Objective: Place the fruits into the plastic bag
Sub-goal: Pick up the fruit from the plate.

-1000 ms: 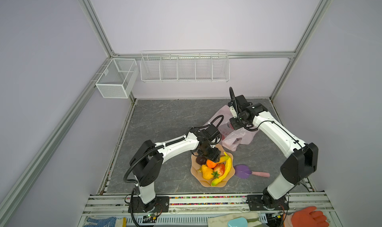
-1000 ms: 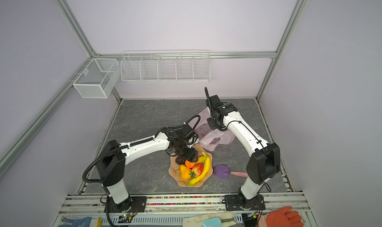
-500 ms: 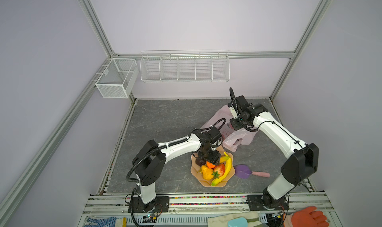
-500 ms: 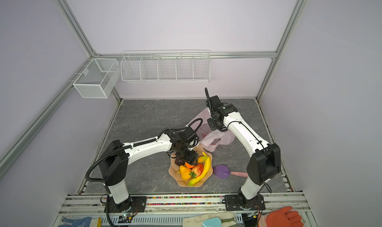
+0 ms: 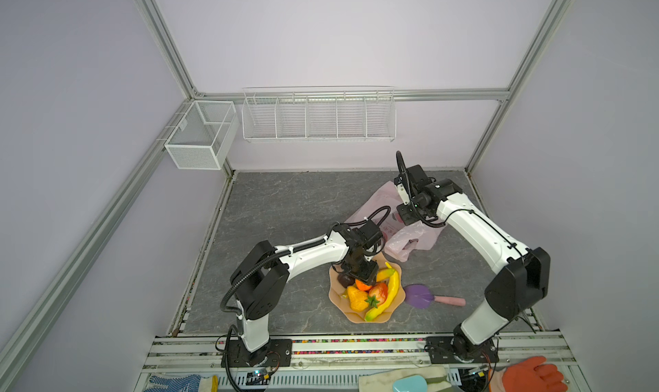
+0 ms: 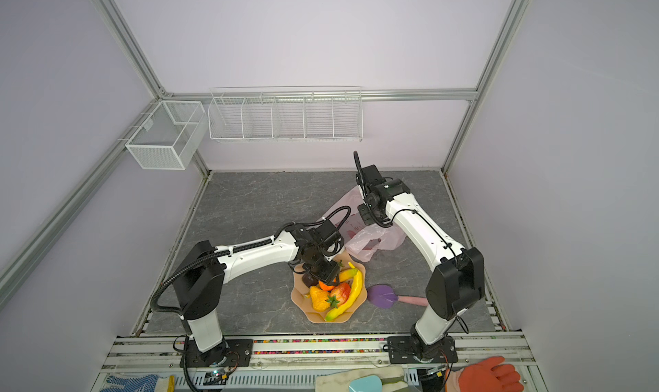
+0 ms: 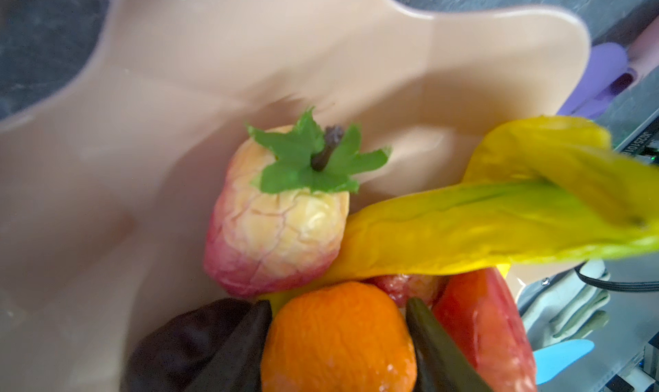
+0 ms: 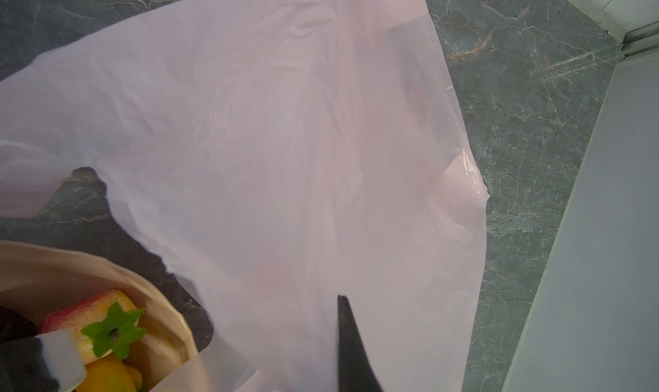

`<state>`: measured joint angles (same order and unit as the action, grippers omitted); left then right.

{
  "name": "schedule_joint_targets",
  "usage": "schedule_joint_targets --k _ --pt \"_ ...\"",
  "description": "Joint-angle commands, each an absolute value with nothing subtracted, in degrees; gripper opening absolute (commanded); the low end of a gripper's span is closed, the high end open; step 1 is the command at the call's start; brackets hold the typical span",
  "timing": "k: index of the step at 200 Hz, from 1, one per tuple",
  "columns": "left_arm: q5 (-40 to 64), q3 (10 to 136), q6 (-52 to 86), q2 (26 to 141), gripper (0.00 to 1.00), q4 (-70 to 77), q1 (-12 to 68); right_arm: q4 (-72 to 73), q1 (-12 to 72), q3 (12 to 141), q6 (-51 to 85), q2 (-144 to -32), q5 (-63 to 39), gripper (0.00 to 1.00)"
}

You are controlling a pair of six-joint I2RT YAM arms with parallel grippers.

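Note tangerine (image 7: 338,340) in the peach bowl (image 5: 356,319), lying dead between the jaws of the left gripper (image 7: 337,303), with a dark finger (image 7: 246,336) close against either flank. Cannot tell whether pinched already or only flanked. Log no sideways offset to close, and no long axis to match on a round fruit.

Mark the crowding in a top view: dark round fruit (image 5: 345,279) at 10 o'clock of the tangerine, strawberry (image 5: 378,294) at 4 o'clock, long banana (image 5: 390,294) along the bowl's 3 o'clock side, axis running 1 to 7 o'clock.

Place plastic bag (image 5: 413,238) on the tabletop at 1 o'clock from the bowl, just beyond its rim. Record right gripper (image 5: 406,217) clenched on the bag's film, seemingly keeping it raised.

Judge left arm the nearer to the fruit by far, and any carry to the bag as heading toward 1 o'clock.
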<state>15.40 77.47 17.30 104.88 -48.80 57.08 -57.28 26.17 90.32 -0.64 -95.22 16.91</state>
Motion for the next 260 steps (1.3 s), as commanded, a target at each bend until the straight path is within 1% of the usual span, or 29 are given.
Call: schedule_joint_targets --k 1,49,74,103,138,196,227,260 --pt "15.2 78.5 17.2 101.7 0.38 -50.6 57.4 -58.4 25.8 89.9 -0.8 -93.1 17.6 0.07" --pt "16.3 77.7 18.8 95.7 0.34 -49.3 55.6 -58.6 25.7 89.9 -0.8 -92.7 18.3 0.07" --pt "18.4 74.6 20.3 91.7 0.32 -46.2 52.8 -58.6 25.6 89.8 -0.6 -92.4 18.1 0.07" --pt "19.7 72.2 22.5 89.6 0.28 -42.6 49.0 -58.5 25.6 89.6 -0.7 -92.0 18.0 0.07" --pt "20.3 74.0 25.0 91.7 0.23 -39.1 48.0 -58.5 25.6 89.6 -0.4 -91.8 17.9 0.06" --pt "19.8 80.5 27.5 100.3 0.17 -35.9 47.8 -58.4 25.6 89.3 0.2 -91.3 17.6 0.07" --pt "18.5 83.6 24.4 104.0 0.17 -36.4 48.4 -58.3 25.6 88.9 0.3 -91.1 17.5 0.07" --pt "17.1 84.3 18.7 104.4 0.17 -38.7 50.3 -58.4 25.5 89.0 0.1 -91.2 17.7 0.07"
